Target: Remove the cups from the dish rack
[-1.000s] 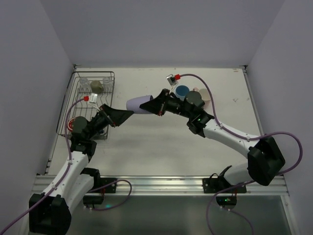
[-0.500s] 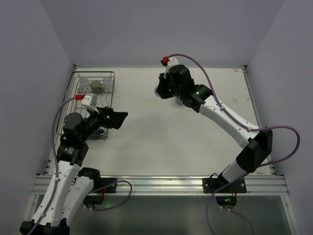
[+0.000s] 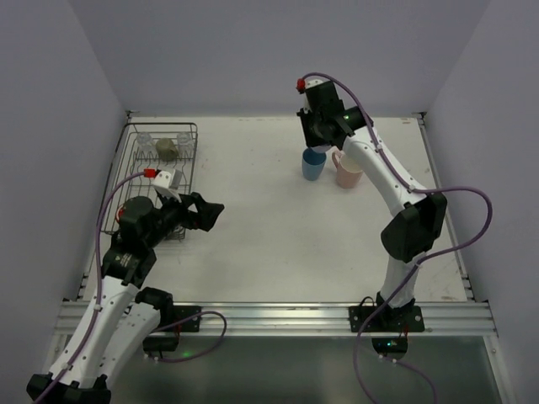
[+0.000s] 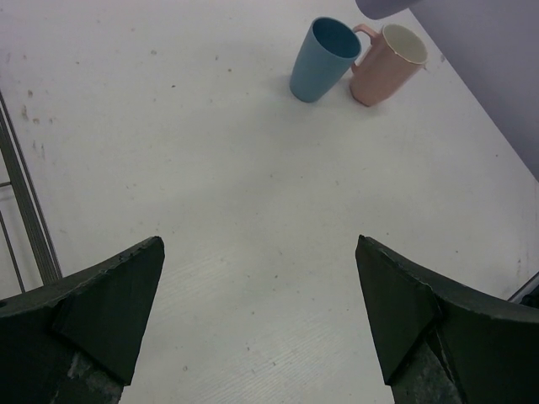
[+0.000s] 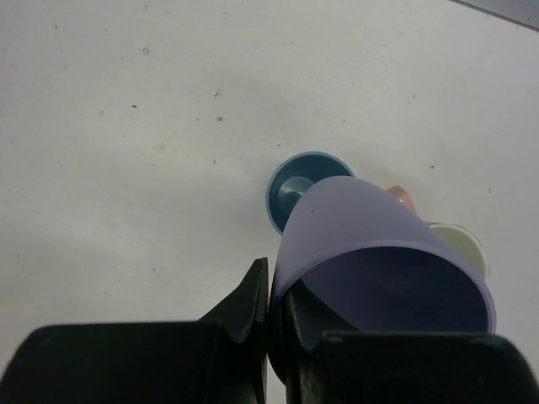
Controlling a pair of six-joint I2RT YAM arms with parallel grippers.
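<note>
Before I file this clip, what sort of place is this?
Probably a robot lab cell, not a kitchen: a white table boxed in by plain walls, two arms bolted to its edge, a dish rack.

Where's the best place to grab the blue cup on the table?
Probably pinch the rim of the upright blue tapered cup from above, straddling its wall, on the side away from the pale pink mug. Its mouth faces up, and the mug's handle crowds the other side.

left claw (image 4: 259, 246) spread wide; blue cup (image 4: 322, 61) just beside pink mug (image 4: 386, 66), upright on table (image 4: 210, 177)
</note>
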